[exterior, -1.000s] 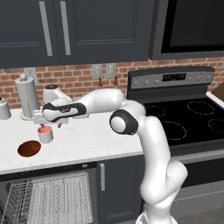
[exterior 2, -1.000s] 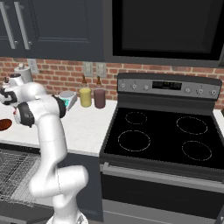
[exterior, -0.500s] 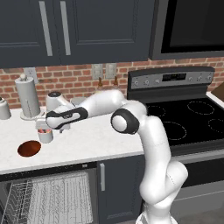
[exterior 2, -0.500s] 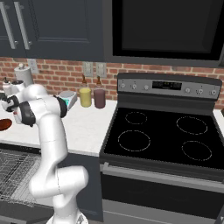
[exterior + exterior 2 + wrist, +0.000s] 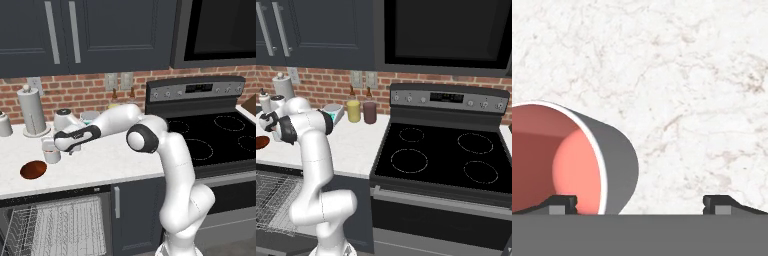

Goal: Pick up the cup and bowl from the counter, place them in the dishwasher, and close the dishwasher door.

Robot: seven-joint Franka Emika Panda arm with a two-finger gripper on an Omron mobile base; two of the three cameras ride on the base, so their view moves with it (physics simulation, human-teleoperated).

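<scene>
Gripper [image 5: 640,202] dropped lower onto the cup [image 5: 50,150], jaws fully spread, nothing held. Bowl [image 5: 33,169] sat near; paper towel roll [image 5: 31,111] stood behind on counter [image 5: 110,162].

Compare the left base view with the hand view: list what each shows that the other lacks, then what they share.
Left base view alone: the bowl, the open dishwasher rack, a paper towel roll, the stove.

Hand view alone: the cup's red-pink inside, with the open gripper straddling its rim, one fingertip over its mouth.

Both: the cup and the marble counter.
</scene>
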